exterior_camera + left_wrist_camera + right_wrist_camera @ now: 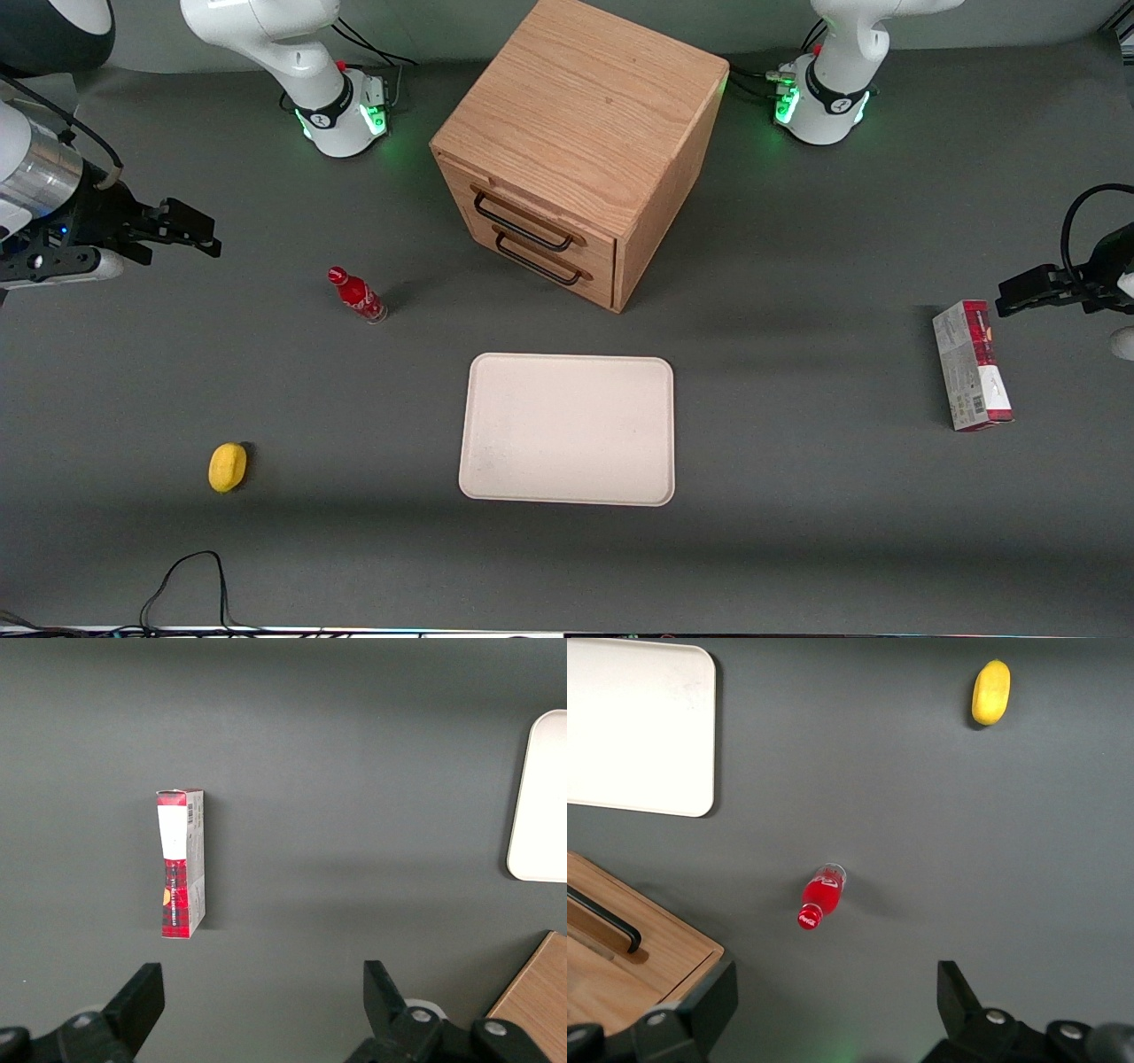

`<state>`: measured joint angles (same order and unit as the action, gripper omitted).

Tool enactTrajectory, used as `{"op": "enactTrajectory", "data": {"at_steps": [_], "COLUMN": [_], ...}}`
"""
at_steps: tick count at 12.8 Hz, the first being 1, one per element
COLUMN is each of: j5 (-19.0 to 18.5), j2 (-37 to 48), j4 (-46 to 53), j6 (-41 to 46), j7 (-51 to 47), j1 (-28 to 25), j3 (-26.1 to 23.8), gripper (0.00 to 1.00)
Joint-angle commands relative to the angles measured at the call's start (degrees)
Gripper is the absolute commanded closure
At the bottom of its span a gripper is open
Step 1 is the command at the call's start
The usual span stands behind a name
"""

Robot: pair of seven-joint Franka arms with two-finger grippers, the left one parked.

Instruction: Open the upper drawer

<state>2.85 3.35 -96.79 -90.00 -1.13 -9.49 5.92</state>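
Upper drawer shut, gripper away from cabinet

Cube-shaped light oak cabinet upper centre of front view; its upper drawer with long black bar handle sits closed above the matching lower drawer; white rectangular tray lower centre; black two-finger gripper at frame's left edge, fingers apart, holding nothing; small red bottle between gripper and cabinet

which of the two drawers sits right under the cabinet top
The upper drawer, whose black bar handle sits above the lower drawer. Both look shut. The end effector hangs open, toward the working arm's end.
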Motion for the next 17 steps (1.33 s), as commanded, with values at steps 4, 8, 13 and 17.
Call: {"op": "enactTrajectory", "data": {"at_steps": [4,8,13,17], "j5": [-0.3,0.1,4.3,8.0], "j2": [-0.5,-0.9,-4.3,-8.6], "j4": [2.0,2.6,5.2,8.1], "j6": [2.3,3.4,3.1,2.5], "j7": [1.2,1.0,1.2,1.4], "j1": [0.4,0.0,-2.0,-5.1], "j3": [-0.2,-0.7,-0.8,-0.8], "gripper": [0.00,0.00,0.00,0.00]}}
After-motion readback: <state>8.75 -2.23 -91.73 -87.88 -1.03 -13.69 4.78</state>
